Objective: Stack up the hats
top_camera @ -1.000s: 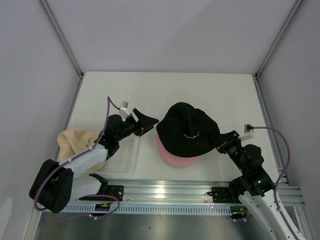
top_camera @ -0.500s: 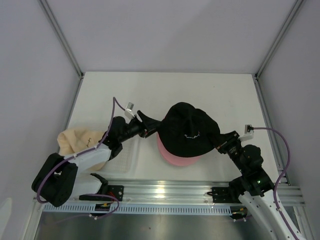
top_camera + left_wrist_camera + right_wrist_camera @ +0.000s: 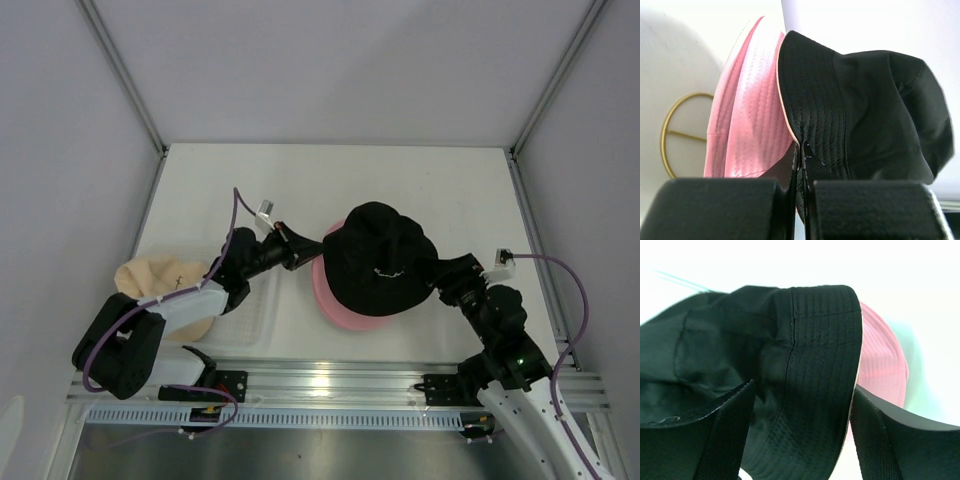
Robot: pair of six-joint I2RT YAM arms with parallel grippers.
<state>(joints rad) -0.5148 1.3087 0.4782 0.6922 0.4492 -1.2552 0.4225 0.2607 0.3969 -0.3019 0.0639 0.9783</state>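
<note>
**A:** What is given by the overhead view that the wrist views lack?

**B:** The whole layout. The black hat point(image 3: 380, 255) is seen laid over a pink hat point(image 3: 335, 308) near the middle of the table point(image 3: 400, 180), with pink brim showing at the left and near sides. A beige hat point(image 3: 155, 285) is seen at the left, partly covered by the left arm and lying on a clear tray point(image 3: 255, 320). Neither of those two is caught by a wrist camera.

**A:** And what is added by the wrist views?

**B:** The state of the jaws. The left gripper point(image 3: 801, 187) is shown clenched, with the edge of the black brim drawn into the slit between its fingers at the stack's left side. The right gripper point(image 3: 802, 395) is shown released, its fingers point(image 3: 725, 435) spread to either side of the black brim at the stack's right side. Pink cloth is seen beyond them.

**A:** What cannot be made out?

**B:** Whether the pink brim is also pinched by the left jaws cannot be told, since the fabric is lost between the dark pads. The pink crown is hidden under the black hat. The small white marking on the black hat is too fine to be read from above. A thin gold ring shape point(image 3: 677, 132) is seen left of the pink brim in the left wrist view, but it cannot be identified.
</note>
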